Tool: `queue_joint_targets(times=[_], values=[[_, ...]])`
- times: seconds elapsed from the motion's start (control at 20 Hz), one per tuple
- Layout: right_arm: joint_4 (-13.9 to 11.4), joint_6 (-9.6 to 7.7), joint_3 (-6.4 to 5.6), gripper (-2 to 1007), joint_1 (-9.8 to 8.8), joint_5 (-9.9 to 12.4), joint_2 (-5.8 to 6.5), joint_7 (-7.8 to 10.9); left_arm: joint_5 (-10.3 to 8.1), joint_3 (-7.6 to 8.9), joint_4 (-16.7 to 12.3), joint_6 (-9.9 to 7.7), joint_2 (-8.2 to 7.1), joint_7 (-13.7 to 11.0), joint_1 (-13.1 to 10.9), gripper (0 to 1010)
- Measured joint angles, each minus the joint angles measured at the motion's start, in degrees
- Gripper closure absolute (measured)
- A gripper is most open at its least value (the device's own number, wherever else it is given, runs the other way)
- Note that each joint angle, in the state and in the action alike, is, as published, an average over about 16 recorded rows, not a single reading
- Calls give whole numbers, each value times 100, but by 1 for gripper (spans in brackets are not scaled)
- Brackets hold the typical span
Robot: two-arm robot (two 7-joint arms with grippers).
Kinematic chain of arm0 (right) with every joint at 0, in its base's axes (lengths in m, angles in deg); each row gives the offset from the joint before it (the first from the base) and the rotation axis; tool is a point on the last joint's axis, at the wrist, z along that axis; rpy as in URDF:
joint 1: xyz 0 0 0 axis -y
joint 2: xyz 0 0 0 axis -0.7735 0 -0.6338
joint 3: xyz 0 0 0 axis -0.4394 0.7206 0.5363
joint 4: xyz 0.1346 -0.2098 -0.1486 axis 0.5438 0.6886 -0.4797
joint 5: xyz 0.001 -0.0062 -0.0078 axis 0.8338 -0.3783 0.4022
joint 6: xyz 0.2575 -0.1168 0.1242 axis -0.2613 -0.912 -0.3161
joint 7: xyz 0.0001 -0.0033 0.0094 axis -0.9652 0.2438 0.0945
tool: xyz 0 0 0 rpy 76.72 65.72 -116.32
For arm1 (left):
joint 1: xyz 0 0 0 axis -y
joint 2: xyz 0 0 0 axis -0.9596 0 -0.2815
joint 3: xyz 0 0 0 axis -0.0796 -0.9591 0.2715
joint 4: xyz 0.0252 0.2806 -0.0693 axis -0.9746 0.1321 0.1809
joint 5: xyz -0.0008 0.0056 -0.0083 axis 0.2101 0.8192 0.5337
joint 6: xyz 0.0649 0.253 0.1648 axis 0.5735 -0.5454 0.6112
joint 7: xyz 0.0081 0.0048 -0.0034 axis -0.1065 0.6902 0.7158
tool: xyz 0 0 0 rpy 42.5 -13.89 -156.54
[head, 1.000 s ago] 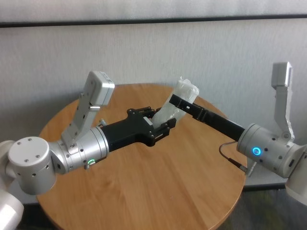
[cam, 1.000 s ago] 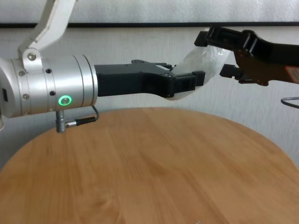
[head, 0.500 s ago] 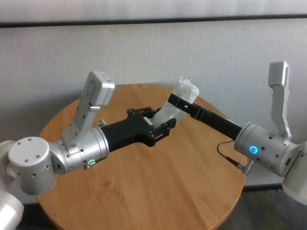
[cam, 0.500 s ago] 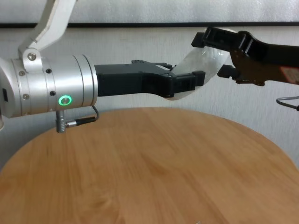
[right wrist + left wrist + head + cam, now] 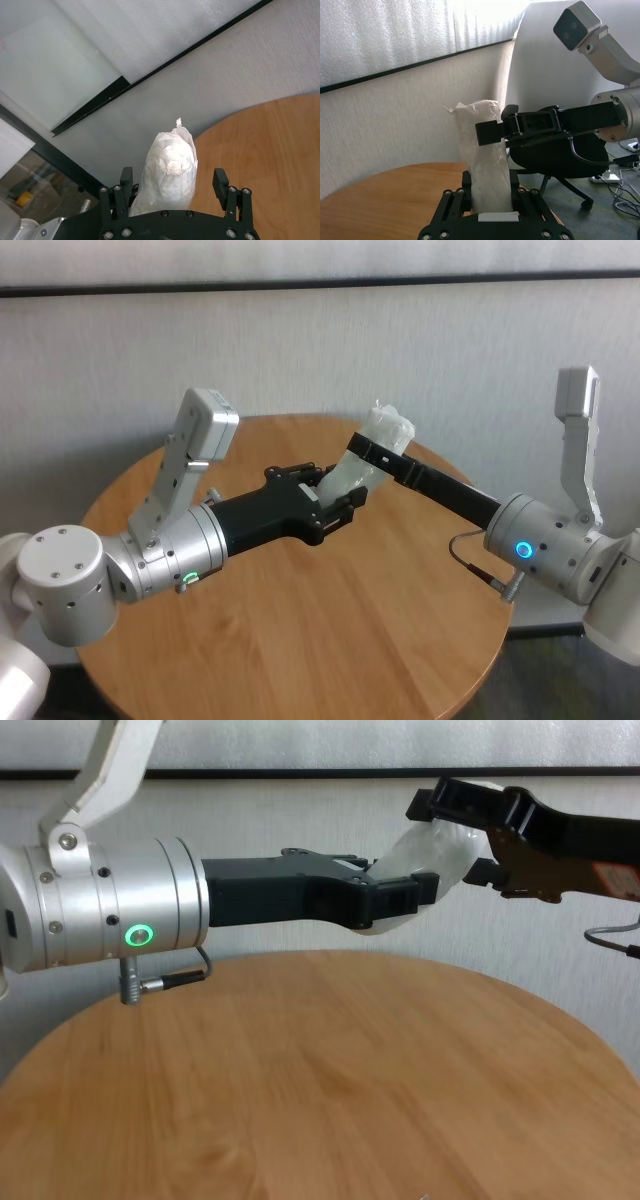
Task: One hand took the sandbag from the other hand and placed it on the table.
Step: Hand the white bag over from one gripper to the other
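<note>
left gripper (image 5: 335, 502) clamps sandbag (image 5: 368, 453) base; right gripper (image 5: 372, 450) jaws wide, straddling its top above table (image 5: 330, 640)

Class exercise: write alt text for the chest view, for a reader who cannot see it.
Two robot arms meet above a round wooden table, both at a white sandbag held in mid-air. The left tool, on a silver wrist with a green ring, grips its lower end. The right tool straddles its upper end.
</note>
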Motion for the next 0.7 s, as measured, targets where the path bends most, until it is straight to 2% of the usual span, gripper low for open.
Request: queue_joint_targets(times=[0.4, 0.7], values=[[29, 63, 57, 5, 46, 5, 11, 20, 0, 0, 0, 0, 0, 0, 0, 568], [31, 70, 61, 61, 50, 3, 13, 24, 0, 0, 0, 0, 0, 0, 0, 568]])
